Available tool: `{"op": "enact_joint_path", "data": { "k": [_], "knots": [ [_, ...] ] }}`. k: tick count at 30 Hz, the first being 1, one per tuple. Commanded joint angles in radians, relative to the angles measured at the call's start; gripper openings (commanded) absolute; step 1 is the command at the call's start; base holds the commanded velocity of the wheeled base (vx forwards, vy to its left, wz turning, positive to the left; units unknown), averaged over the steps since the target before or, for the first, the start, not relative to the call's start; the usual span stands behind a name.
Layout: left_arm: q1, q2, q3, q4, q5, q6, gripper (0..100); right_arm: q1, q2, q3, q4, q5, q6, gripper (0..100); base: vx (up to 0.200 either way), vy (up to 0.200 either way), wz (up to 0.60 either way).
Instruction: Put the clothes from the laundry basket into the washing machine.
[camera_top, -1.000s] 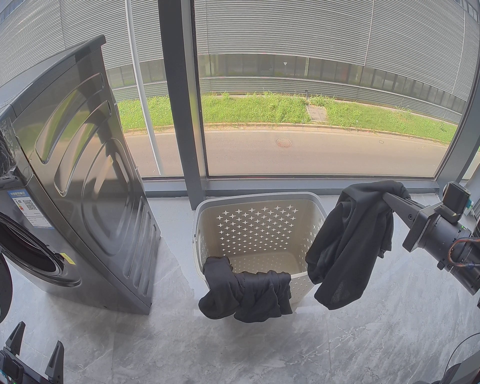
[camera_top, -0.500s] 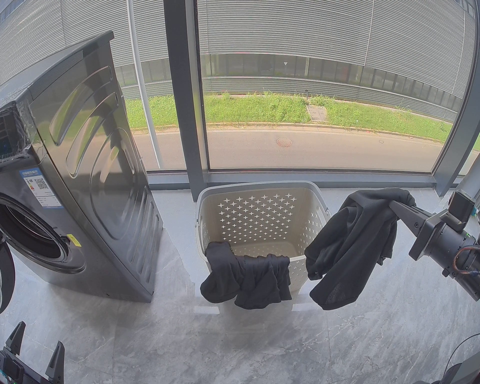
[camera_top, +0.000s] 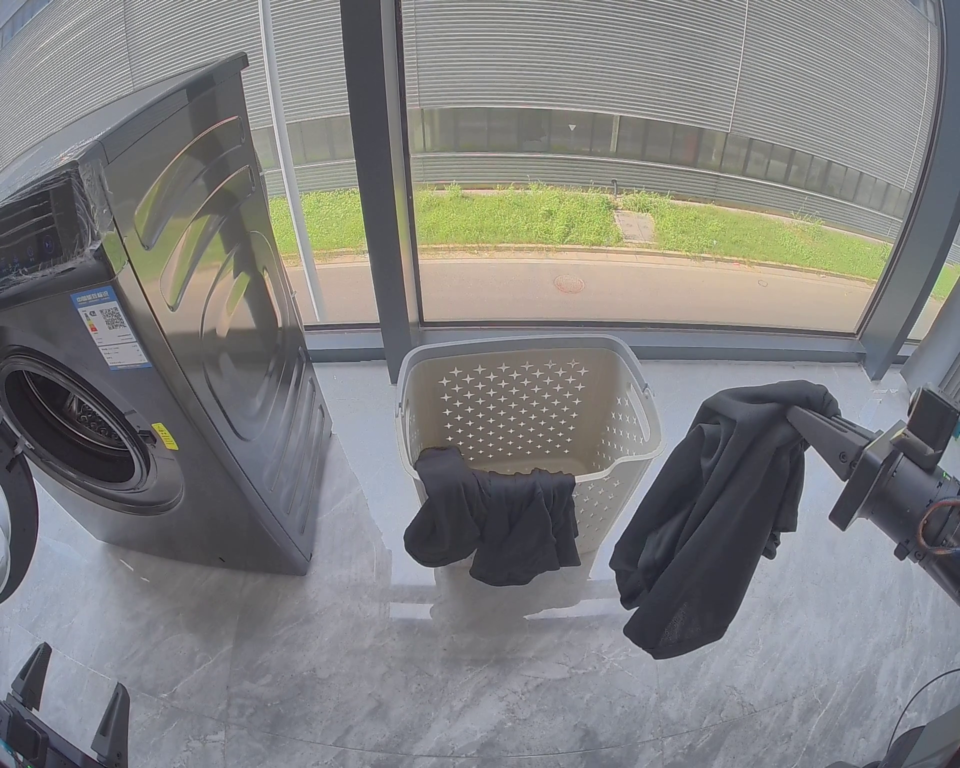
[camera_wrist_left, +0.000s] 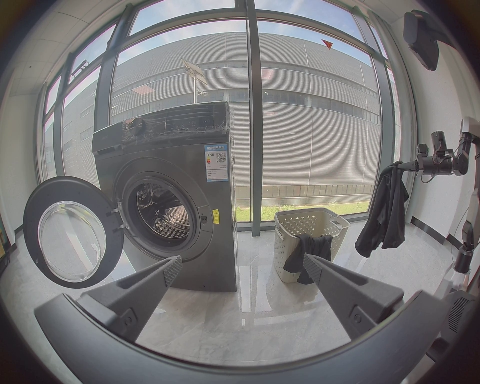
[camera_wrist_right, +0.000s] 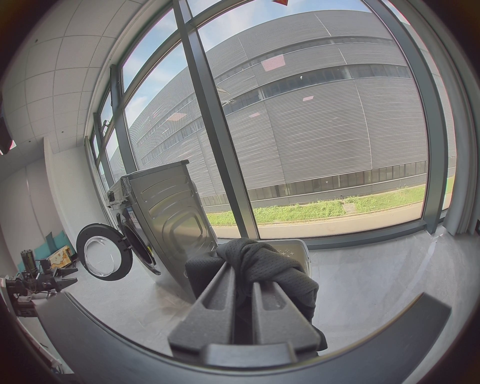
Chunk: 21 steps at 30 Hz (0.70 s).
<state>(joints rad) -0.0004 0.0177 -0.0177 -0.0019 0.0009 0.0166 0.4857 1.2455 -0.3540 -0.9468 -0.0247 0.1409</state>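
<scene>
Right gripper (camera_top: 806, 421) pinches a black garment (camera_top: 700, 520), which hangs beside the white laundry basket (camera_top: 528, 349). A second black garment (camera_top: 490, 515) is draped over the basket's front rim. The washing machine (camera_top: 215, 300) has its door (camera_wrist_left: 72, 232) open. Its energy label (camera_top: 110, 326) and yellow sticker (camera_top: 165, 437) are illegible. Left gripper (camera_top: 70, 700) is spread and empty.

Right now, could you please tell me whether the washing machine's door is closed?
No, the door of the washing machine stands swung wide open, leaving the drum exposed.

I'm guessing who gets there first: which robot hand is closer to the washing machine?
Left. The left gripper sits low in front of the washing machine; the right gripper is beyond the laundry basket, holding a dark garment.
</scene>
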Motion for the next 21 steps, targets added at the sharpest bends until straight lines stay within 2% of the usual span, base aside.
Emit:
{"op": "enact_joint_path", "data": {
  "k": [1, 8, 9, 13, 21],
  "knots": [
    [-0.001, -0.015, 0.015, -0.001, 0.001, -0.003, 100, -0.001, 0.002, 0.009, -0.001, -0.008, -0.003, 0, 0.000, 0.200, 0.00],
    [-0.001, -0.015, 0.015, -0.001, 0.004, -0.023, 100, -0.056, 0.006, 0.032, 0.002, -0.017, -0.050, 0, 0.000, 0.200, 0.00],
    [-0.001, -0.015, 0.015, -0.001, 0.004, -0.023, 100, -0.061, 0.006, 0.032, 0.003, -0.018, -0.052, 0, 0.000, 0.200, 0.00],
    [-0.001, -0.015, 0.015, -0.001, 0.002, -0.021, 100, -0.055, 0.003, 0.030, 0.034, -0.075, -0.055, 0, 0.000, 0.200, 0.00],
    [-0.001, -0.015, 0.015, -0.001, 0.004, -0.023, 100, -0.053, 0.009, 0.024, 0.040, -0.078, -0.053, 0, 0.000, 0.200, 0.00]
  ]
}}
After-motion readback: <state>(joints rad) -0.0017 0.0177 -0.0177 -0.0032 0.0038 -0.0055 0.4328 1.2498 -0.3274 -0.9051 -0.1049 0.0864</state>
